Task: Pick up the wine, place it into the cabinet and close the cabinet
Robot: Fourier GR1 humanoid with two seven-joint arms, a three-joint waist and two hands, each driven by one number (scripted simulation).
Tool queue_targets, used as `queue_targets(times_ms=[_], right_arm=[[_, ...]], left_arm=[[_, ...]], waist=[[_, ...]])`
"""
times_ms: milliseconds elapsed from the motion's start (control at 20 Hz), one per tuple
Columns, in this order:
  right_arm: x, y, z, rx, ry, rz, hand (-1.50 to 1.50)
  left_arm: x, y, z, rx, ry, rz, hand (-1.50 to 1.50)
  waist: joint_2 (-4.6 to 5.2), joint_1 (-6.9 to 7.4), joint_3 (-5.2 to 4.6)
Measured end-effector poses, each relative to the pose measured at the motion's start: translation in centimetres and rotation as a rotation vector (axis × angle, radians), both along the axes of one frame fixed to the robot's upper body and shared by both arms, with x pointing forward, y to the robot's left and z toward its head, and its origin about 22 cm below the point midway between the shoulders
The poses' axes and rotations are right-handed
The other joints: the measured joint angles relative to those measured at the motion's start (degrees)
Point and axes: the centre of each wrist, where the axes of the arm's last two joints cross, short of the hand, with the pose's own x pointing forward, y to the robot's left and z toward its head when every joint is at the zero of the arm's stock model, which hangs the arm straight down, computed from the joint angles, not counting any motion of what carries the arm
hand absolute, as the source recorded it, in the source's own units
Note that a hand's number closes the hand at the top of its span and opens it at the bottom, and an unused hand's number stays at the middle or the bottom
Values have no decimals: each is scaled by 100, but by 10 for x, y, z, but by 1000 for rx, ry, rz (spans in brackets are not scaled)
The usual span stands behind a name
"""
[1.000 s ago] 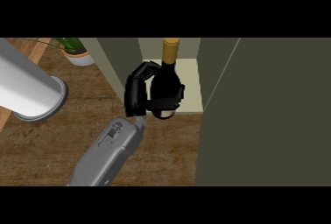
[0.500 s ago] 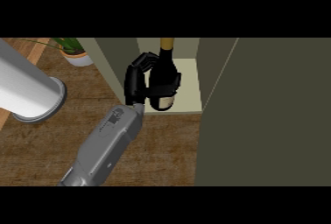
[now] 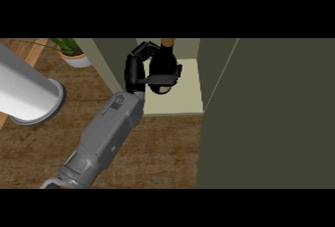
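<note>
- Left hand (image 3: 138, 71), fingers curled round the wine (image 3: 161, 66), has moved deeper into the cabinet (image 3: 189, 95) than before.
- Wooden table (image 3: 150, 146); plant (image 3: 71, 52) far left.

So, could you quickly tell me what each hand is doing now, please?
Left hand: shut on the wine bottle.
Right hand: not in view.
</note>
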Motion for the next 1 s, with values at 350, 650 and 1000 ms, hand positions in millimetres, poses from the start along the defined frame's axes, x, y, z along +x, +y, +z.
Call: queue_targets(times_ms=[350,650,1000], right_arm=[[1,2,0,-2,-4,18,-150],[2,5,0,9,-4,27,-150],[3,7,1,10,-10,38,-150]], left_arm=[[13,3,-1,31,-54,52,150],[20,2,1,7,-39,66,150],[24,3,2,-91,2,78,150]], waist=[[18,-45,-2],[26,-76,0],[23,-133,18]])
